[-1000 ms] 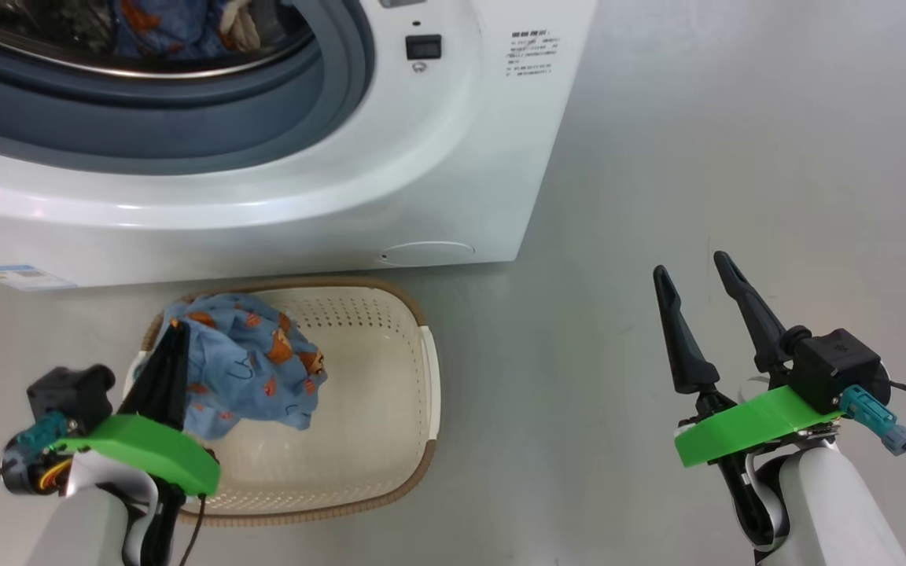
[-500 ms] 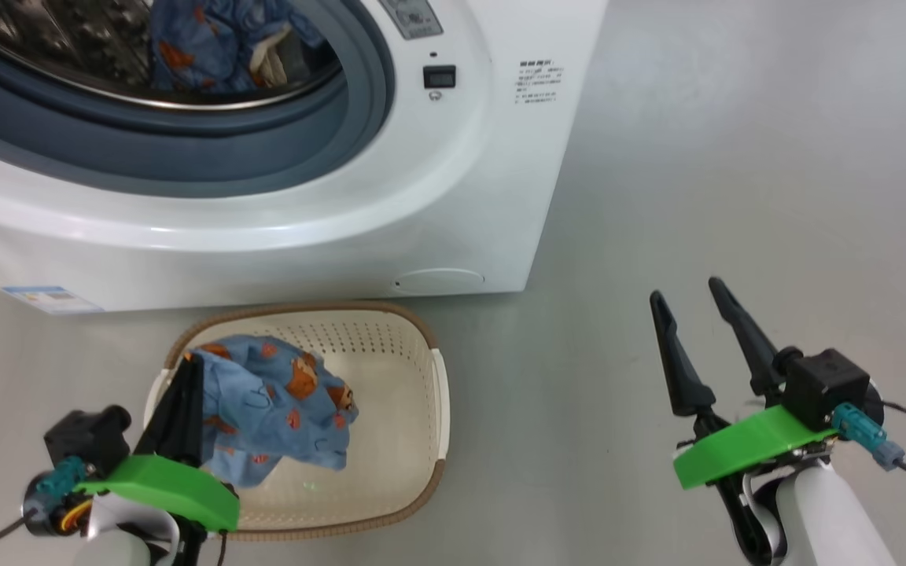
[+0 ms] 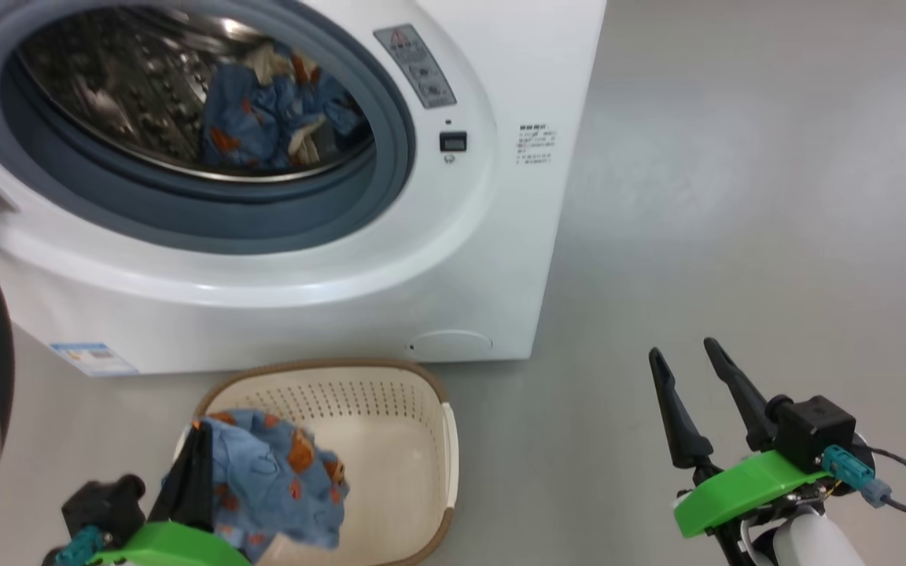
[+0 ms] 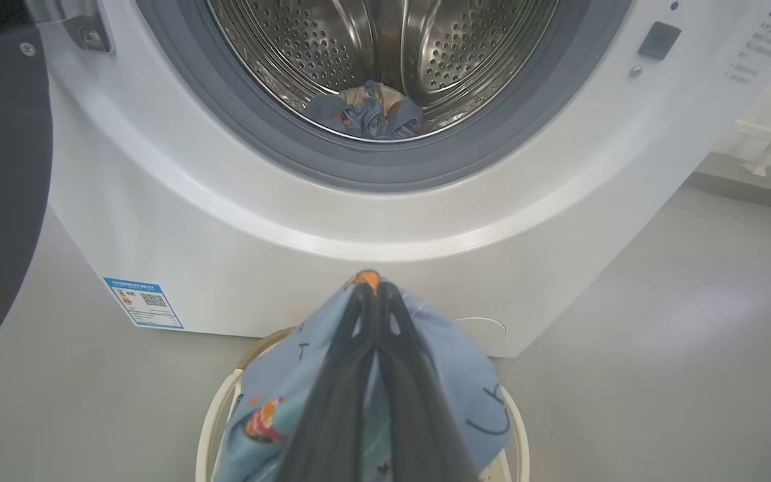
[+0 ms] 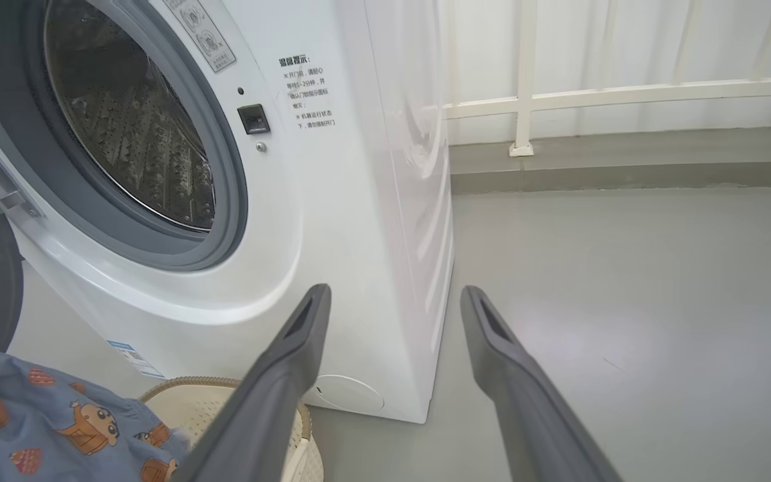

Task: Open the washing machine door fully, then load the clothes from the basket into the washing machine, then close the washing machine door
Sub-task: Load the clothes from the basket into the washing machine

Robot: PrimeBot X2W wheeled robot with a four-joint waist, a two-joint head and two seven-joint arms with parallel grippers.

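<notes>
Grey floor [image 3: 736,196]; the washing machine [image 3: 500,236] opens toward lower frame, while the left pincer [image 3: 200,432], pointing up-frame, clamps the clothes [image 3: 288,487] over the basket [image 3: 402,424]; the right pincer [image 3: 683,351] gapes wide.

The head camera looked steeply down on the big white front-loading washing machine [image 3: 500,236] and the cream perforated plastic basket [image 3: 402,424]. Both wrist cameras sat low, facing that machine: the left squarely and close, the right obliquely, past its corner.

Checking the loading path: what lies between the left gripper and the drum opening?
Left wrist view: beyond the gripped clothes, just the washing machine's white front and grey gasket.
</notes>
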